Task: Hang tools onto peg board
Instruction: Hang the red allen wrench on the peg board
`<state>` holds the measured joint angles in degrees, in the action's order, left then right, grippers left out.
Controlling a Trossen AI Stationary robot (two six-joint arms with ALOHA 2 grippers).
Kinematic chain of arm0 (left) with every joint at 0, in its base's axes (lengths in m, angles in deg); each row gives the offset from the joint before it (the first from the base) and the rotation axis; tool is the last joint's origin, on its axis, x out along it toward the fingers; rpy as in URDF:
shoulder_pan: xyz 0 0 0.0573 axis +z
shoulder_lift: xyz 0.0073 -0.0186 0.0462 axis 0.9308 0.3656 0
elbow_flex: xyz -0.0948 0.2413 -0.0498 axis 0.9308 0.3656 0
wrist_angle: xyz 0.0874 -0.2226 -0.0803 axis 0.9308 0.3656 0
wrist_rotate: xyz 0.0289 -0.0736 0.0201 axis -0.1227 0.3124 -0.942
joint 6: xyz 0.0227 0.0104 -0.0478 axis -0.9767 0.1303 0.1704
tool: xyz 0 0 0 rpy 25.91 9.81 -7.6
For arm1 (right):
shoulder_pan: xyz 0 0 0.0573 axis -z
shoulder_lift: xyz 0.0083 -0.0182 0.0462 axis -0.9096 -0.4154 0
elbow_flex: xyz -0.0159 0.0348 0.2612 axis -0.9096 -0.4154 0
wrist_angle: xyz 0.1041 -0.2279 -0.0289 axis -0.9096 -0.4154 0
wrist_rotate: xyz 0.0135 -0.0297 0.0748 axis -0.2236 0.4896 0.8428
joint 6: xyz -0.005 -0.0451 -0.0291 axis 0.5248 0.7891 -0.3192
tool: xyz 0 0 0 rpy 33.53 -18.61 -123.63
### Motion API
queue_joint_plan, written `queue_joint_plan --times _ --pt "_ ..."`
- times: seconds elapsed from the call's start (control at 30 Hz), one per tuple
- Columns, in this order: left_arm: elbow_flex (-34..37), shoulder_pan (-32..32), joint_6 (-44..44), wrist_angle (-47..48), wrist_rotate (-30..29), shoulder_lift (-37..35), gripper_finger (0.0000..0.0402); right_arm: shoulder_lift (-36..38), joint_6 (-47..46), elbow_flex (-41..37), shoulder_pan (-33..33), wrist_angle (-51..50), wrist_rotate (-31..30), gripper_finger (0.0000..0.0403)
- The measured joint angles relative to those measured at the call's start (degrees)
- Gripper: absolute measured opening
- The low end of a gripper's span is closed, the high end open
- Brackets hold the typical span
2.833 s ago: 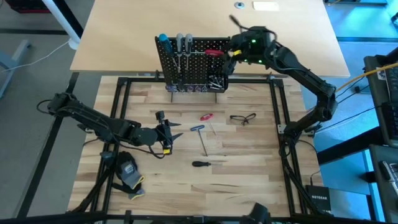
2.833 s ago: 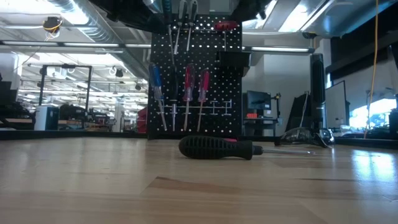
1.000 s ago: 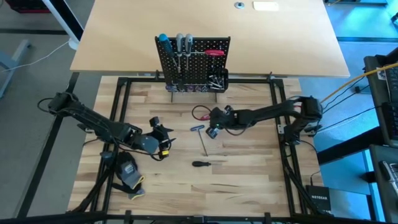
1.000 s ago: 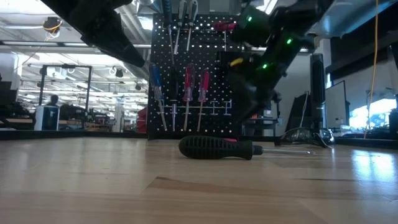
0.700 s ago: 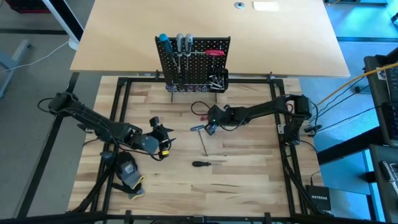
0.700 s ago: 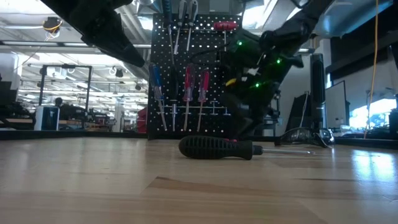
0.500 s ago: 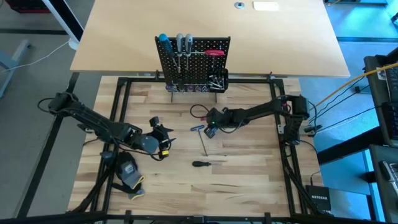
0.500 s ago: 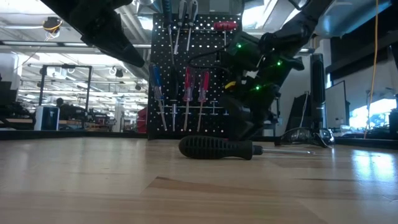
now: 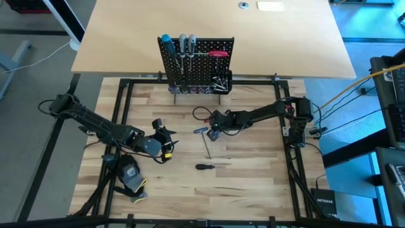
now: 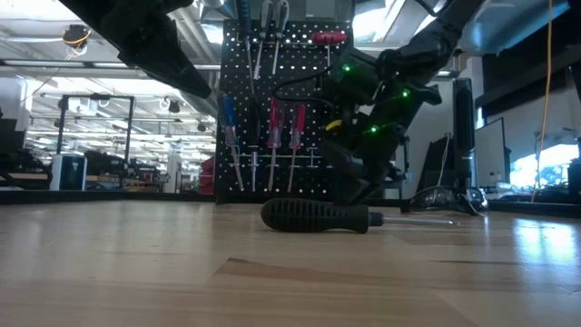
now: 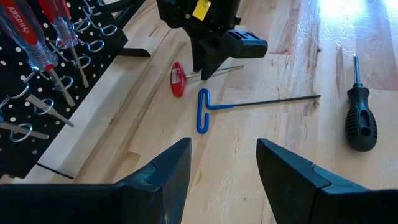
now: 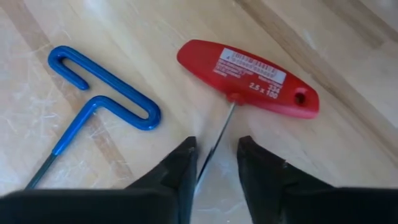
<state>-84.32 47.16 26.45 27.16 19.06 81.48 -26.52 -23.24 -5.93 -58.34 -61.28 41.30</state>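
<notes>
3 loose tools mid-frame (red-handled key [image 12: 249, 78], blue T-key [image 12: 102, 93], black screwdriver [image 9: 204, 166]), right gripper [image 12: 214, 165] fingers slightly parted astride red key's shaft, left gripper [image 11: 221, 165] wide, empty.

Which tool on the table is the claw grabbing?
The red T-key. Its thin shaft runs between the right claw's fingers; the blue T-key lies beside it, untouched.

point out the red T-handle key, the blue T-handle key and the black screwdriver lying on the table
red T-handle key [image 12: 249, 76], right wrist view, on its red crossbar handle.
blue T-handle key [image 12: 102, 87], right wrist view, on its blue looped handle.
black screwdriver [image 11: 361, 118], left wrist view, on its black grip.
</notes>
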Motion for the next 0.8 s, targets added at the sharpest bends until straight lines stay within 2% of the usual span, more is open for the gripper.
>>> queue_joint_plan --times 0.33,0.8 --pt "0.0 0.0 0.09 0.0 0.0 0.0 0.0171 -0.18 0.63 -0.04 -0.02 -0.12 0.87 0.0009" --pt "0.0 -0.01 0.44 0.09 0.0 0.0 0.0171 1.62 2.81 -0.26 -0.02 -1.21 -0.18 0.0005"
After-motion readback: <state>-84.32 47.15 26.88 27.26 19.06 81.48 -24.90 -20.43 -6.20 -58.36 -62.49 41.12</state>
